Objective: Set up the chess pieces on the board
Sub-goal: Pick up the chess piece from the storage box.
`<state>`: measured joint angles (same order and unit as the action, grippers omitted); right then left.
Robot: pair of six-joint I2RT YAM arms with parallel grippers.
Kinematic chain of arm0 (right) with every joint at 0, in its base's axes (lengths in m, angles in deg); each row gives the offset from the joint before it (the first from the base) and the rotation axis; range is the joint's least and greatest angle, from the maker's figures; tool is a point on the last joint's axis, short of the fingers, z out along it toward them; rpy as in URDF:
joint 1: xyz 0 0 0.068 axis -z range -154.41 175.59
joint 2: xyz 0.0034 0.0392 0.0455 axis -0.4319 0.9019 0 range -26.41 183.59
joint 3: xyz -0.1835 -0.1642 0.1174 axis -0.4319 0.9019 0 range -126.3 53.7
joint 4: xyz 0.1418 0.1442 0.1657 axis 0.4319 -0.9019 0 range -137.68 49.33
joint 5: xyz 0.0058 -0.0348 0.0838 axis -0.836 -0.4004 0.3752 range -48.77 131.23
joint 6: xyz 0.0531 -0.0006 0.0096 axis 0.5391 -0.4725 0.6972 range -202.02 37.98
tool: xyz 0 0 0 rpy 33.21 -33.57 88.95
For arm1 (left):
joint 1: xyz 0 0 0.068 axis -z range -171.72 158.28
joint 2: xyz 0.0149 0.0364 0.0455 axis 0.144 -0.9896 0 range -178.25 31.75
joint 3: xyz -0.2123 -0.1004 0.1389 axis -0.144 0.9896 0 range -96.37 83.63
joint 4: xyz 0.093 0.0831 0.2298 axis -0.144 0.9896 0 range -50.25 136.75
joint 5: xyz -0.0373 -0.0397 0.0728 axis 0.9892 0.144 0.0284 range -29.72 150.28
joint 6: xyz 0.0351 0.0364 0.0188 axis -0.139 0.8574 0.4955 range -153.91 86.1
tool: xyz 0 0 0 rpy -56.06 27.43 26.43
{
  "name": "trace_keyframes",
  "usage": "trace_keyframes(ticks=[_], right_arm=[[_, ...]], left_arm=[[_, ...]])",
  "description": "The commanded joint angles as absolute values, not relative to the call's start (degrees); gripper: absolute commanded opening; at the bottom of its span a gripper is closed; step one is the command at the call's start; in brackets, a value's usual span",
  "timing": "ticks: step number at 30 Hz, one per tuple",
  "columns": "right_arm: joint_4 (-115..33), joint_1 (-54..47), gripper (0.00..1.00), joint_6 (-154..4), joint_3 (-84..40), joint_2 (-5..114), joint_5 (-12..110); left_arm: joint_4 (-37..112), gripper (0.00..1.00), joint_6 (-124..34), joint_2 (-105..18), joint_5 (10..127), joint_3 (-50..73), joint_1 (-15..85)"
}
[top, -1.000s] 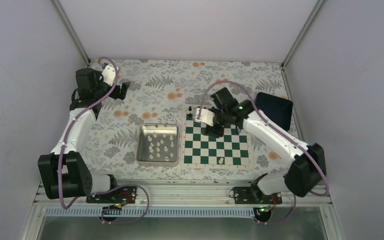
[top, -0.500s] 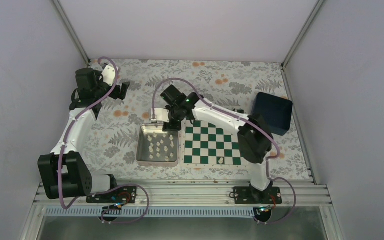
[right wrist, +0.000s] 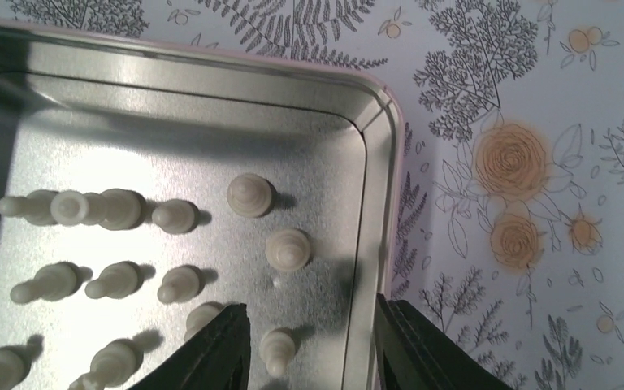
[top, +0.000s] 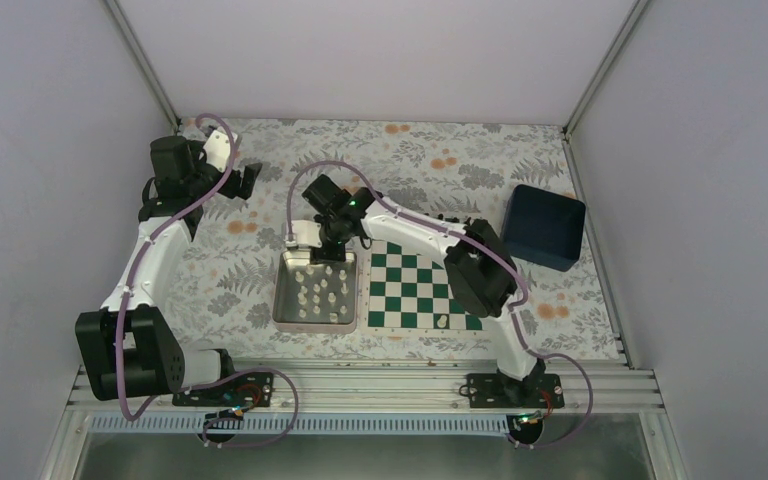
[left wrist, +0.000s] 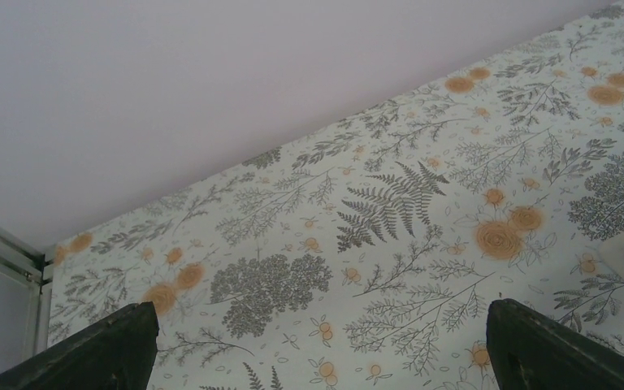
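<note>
Chess pieces: small cream-white turned figures with round heads and flared bases, matte. About a dozen and a half stand in loose rows inside the tray. One more cream piece stands on the near edge of the board.

Board: flat square with dark green and white checks and a thin pale border. It lies just right of the tray, edge beside edge.

Tray: square, shallow, brushed silver metal with rounded corners and a rolled rim. It gives a dull reflection.

Right gripper: dark fingers partly apart, hanging over the far right corner of the tray. One small pawn sits in the gap, untouched. The outer finger is over the tray's rim.

Left gripper: dark fingers spread wide, nothing between them. It is at the far left of the table, well apart from the tray.

Cloth: pale, printed with grey ferns and orange flowers, covering the table.

Box: dark blue, square, near the board's far right corner.
</note>
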<state>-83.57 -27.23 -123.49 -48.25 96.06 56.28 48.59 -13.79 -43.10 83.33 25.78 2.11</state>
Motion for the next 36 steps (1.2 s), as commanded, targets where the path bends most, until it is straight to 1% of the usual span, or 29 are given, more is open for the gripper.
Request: trace_keyframes(ticks=[1, 9, 32, 34, 36], right_arm=[[-82.8, -28.0, 0.40, -122.7, -50.8, 98.3, 58.2], [-83.7, -28.3, 0.29, -123.1, -52.1, 100.4, 60.1], [-80.7, -29.3, 0.28, -122.4, -51.5, 103.7, 58.6], [-80.6, -29.6, 0.25, -122.4, -51.5, 104.0, 58.4], [-80.8, -29.8, 0.20, -122.4, -51.6, 104.4, 57.8]], left_arm=[[47.7, 1.00, -14.1, -42.1, 85.1, 25.2, 1.9], [47.6, 1.00, -14.0, -42.2, 85.0, 25.4, 1.9], [47.3, 1.00, -14.0, -42.3, 85.1, 25.7, 1.9], [47.2, 1.00, -13.9, -42.4, 85.2, 25.8, 1.9], [47.1, 1.00, -14.0, -42.5, 85.2, 25.8, 1.9]])
